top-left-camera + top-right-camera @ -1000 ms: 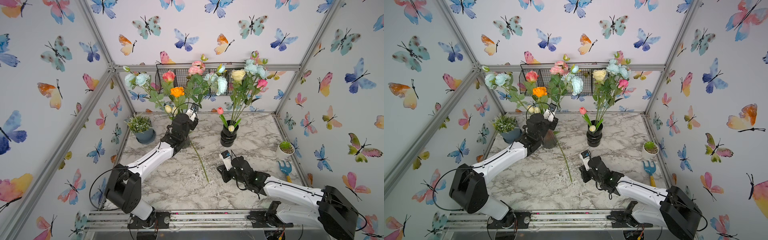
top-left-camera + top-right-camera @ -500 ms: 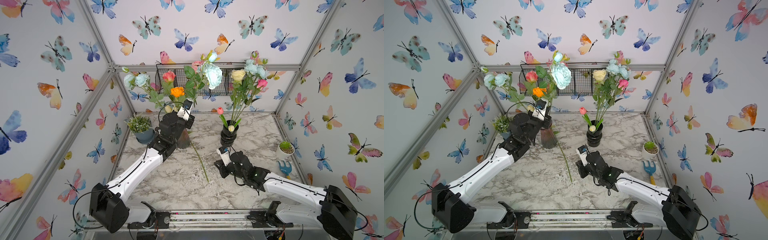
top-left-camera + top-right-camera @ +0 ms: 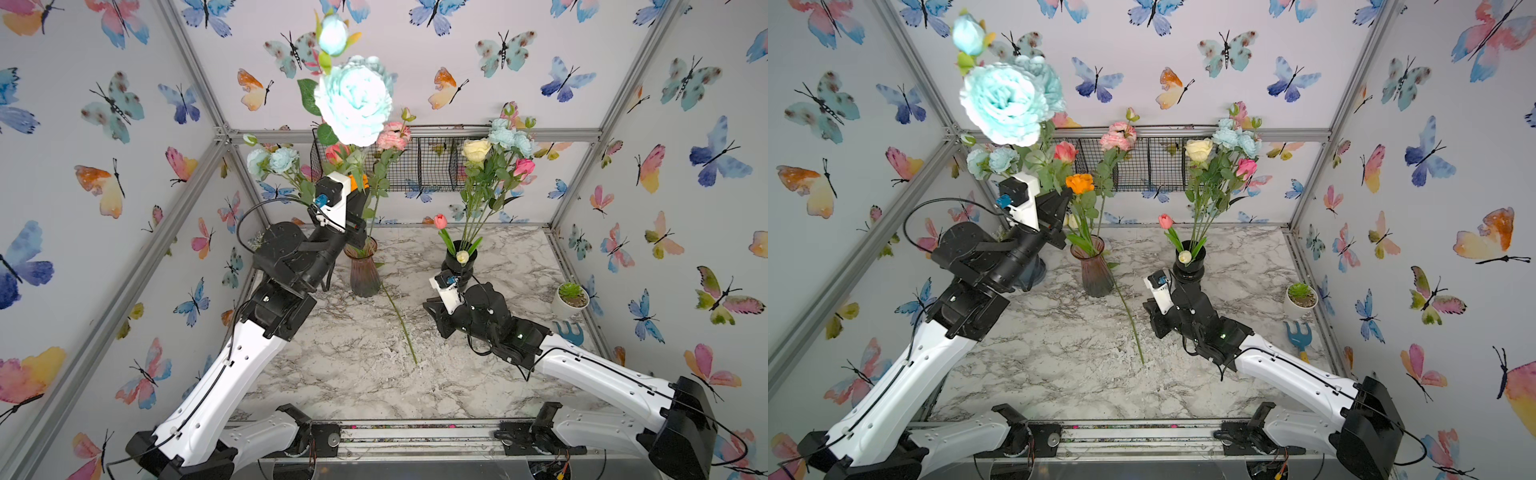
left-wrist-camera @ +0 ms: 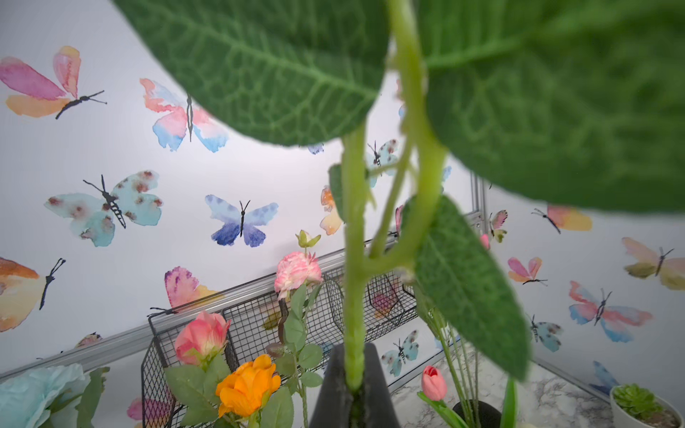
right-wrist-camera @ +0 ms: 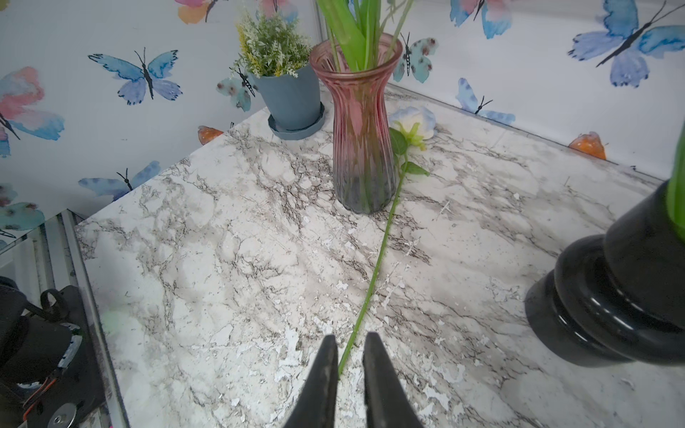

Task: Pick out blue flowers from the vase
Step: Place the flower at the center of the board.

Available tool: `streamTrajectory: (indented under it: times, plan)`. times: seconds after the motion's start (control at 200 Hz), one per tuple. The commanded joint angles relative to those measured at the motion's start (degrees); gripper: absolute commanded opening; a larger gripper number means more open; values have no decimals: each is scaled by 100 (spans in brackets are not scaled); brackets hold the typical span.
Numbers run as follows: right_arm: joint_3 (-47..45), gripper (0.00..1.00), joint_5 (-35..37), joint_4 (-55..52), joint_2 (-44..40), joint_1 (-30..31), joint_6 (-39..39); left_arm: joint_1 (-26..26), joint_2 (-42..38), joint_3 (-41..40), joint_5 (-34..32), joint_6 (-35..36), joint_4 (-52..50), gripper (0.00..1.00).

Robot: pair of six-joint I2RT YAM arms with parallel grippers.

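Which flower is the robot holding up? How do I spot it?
Find the pink glass vase on the marble table, toward the back. Above it the left gripper is shut on a green stem; follow that stem up to a big, ruffled, pale aqua-blue bloom. It stands higher than all the other flowers, with its own small blue bud on top.

Ribbed pink glass vase (image 5: 361, 122); glossy black vase (image 5: 630, 289); marble-patterned tabletop (image 5: 222, 222), flaking.
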Motion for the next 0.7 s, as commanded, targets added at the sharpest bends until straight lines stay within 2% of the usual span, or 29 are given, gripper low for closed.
streamTrajectory:
  times: [0.0, 0.24, 0.4, 0.696]
  plan:
    - [244, 17, -108, -250, -139, 18, -207, 28, -193, 270, 613, -391, -435, 0]
    - [427, 18, -464, -560, -349, 28, -326, 26, -505, 113, 1163, -879, -755, 0]
    - [244, 22, -723, -576, -599, 69, -404, 19, -765, -825, 1278, -1246, -575, 0]
    - [-388, 26, -1392, 302, -722, 217, -150, 19, -1056, -2501, 1436, -1888, -140, 0]
